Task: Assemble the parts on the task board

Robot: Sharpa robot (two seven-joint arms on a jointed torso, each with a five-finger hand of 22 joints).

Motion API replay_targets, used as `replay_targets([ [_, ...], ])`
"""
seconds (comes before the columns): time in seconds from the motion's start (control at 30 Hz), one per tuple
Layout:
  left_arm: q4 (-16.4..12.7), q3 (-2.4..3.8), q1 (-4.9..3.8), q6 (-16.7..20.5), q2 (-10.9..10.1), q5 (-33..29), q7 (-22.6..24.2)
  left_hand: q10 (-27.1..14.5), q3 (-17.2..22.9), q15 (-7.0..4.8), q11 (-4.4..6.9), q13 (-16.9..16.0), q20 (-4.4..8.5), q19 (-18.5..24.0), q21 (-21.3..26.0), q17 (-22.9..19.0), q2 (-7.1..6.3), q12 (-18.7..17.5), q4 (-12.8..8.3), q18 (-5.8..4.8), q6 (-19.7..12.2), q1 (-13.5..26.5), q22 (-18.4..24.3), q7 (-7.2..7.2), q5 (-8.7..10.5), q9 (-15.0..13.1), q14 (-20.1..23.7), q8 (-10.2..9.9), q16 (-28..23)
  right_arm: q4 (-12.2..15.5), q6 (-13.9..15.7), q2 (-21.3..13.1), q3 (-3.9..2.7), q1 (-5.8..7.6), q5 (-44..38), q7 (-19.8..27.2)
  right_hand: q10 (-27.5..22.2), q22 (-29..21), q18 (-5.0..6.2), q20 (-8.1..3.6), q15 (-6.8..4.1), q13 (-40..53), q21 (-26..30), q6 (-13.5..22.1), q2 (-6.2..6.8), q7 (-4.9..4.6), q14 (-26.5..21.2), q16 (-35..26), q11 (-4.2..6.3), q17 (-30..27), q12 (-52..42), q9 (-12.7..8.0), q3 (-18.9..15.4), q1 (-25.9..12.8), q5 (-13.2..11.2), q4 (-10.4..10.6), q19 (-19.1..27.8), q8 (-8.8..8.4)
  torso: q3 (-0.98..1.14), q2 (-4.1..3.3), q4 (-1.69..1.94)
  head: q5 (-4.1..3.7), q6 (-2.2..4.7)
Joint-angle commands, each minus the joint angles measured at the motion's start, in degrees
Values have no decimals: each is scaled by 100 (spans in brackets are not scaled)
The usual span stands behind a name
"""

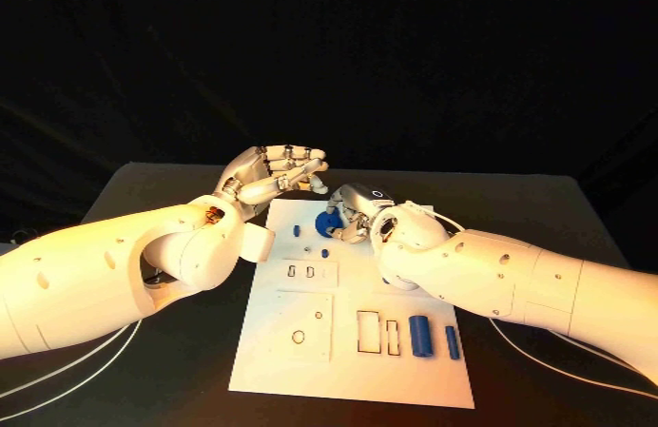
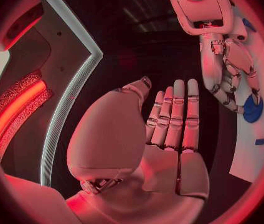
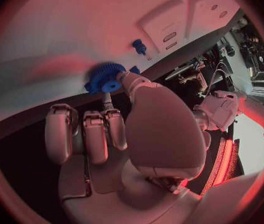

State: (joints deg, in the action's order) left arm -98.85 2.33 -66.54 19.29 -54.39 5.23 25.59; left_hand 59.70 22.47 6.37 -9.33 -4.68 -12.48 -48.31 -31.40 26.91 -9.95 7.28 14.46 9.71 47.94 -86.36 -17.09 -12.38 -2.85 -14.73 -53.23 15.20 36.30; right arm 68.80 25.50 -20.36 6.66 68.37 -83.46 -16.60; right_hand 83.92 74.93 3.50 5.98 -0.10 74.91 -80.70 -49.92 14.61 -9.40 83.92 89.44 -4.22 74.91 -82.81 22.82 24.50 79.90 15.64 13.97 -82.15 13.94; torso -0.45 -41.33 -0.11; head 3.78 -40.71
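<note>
Head view shows the right robot hand (image 1: 359, 210) pinching the blue gear (image 1: 329, 223) at the task board (image 1: 275, 351) far end, left robot hand (image 1: 279, 172) empty with fingers apart; a tilt could jam the gear.

No readable text, label or number anywhere

A black table (image 1: 164, 184) stands before a black backdrop (image 1: 329, 56), lit warmly from above.
</note>
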Motion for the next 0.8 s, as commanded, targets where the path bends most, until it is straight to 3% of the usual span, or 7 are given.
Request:
replay_targets([
  [0.03,-6,5,-13,-129,8,8,11,8,41,-2,-27,-4,9,35,-17,6,8,-24,-9,45,-33,52,-9,-67,-9,-7,60,-2,37,-17,-88,3,2,2,13,67,-48,379,-48,50,55,544,32,106,5,-9,574,14,-33,1358,58,9,-105,-112,-355,2,4,-111,2,-4,-12,9,2],
  [0.1,-5,5,-14,-130,9,8,8,8,41,-2,-27,-4,9,35,-17,6,8,-24,-9,45,-33,52,-9,-67,-9,-7,60,-2,37,-17,-88,1,3,2,26,75,-72,372,-46,67,79,513,45,275,-5,-46,572,12,-64,1352,89,-25,-199,-119,-432,3,11,-252,2,-6,-14,14,8],
  [0.17,-2,5,-14,-131,11,8,6,8,41,-2,-27,-4,9,35,-17,6,8,-24,-9,45,-33,52,-9,-67,-9,-7,60,-2,37,-11,-87,-5,4,3,40,85,-96,374,-44,104,123,487,57,373,-64,-84,573,13,-108,1354,118,-60,-540,-94,-408,45,14,-391,6,-6,-9,10,12],
  [0.37,2,5,-16,-132,10,8,2,8,41,-2,-27,-5,9,38,-19,6,5,-24,-8,45,-34,55,-10,-68,-9,-8,62,-2,38,29,-70,-57,4,3,66,105,-108,381,-41,132,138,477,77,338,-214,-103,570,11,-123,1346,136,-80,-1144,84,-392,214,15,-526,7,-5,-6,9,9],
  [0.63,6,5,-16,-137,4,8,5,8,41,-2,-27,-5,9,38,-19,6,5,-24,-8,45,-34,55,-10,-68,-9,-8,62,-2,38,284,221,-350,4,1,151,243,-92,395,-43,130,132,498,73,267,-287,-92,573,14,-112,1357,122,-73,-1237,146,-298,242,6,-534,6,-2,-4,-10,24],
  [0.7,10,5,-16,-137,-6,8,8,8,41,-2,-27,-5,9,38,-19,6,5,-24,-8,45,-34,55,-10,-68,-9,-8,62,-2,38,422,369,-504,3,0,229,351,-81,405,-45,125,125,512,67,226,-306,-82,573,13,-105,1355,111,-68,-1237,188,-233,234,-2,-528,6,3,-17,2,44],
  [0.8,29,5,-16,-135,-24,7,10,8,41,-2,-27,-5,9,38,-19,6,5,-24,-8,45,-34,55,-10,-68,-9,-8,62,-2,38,705,654,-838,-22,4,450,640,-67,400,-42,119,118,530,75,192,-317,-75,570,11,-97,1346,97,-64,-1232,224,-173,230,3,-527,16,30,-70,15,31],
])
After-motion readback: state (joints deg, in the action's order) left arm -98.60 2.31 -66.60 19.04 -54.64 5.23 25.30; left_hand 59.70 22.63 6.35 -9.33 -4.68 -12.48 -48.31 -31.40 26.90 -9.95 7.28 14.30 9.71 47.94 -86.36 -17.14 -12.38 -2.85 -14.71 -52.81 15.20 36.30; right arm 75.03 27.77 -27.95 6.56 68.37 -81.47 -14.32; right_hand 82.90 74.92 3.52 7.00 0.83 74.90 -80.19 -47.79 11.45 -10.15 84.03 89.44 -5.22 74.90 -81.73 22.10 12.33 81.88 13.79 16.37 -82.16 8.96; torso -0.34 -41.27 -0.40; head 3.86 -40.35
